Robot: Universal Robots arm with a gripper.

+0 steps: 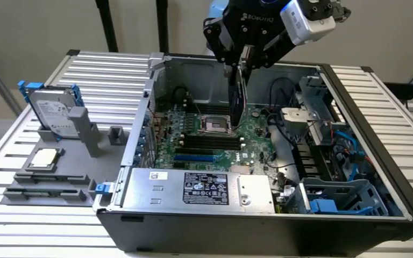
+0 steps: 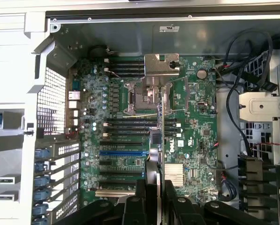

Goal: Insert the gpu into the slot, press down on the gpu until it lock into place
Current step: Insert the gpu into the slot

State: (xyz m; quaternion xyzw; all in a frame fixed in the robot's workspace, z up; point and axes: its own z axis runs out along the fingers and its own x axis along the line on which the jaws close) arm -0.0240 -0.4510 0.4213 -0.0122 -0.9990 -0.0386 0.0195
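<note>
On the slatted worktop (image 1: 41,231) sits an open computer case (image 1: 264,228); the hand (image 1: 244,63) clamps the gpu (image 1: 240,97) upright above the motherboard (image 1: 258,141), clear of the slot (image 1: 193,158).

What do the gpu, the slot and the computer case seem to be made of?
The gpu: thin stiff dark board, matt, probably circuit laminate. The slot: bright blue plastic, even colour, moulded look. The computer case: grey sheet metal, dull sheen, folded edges and perforated panel.
</note>
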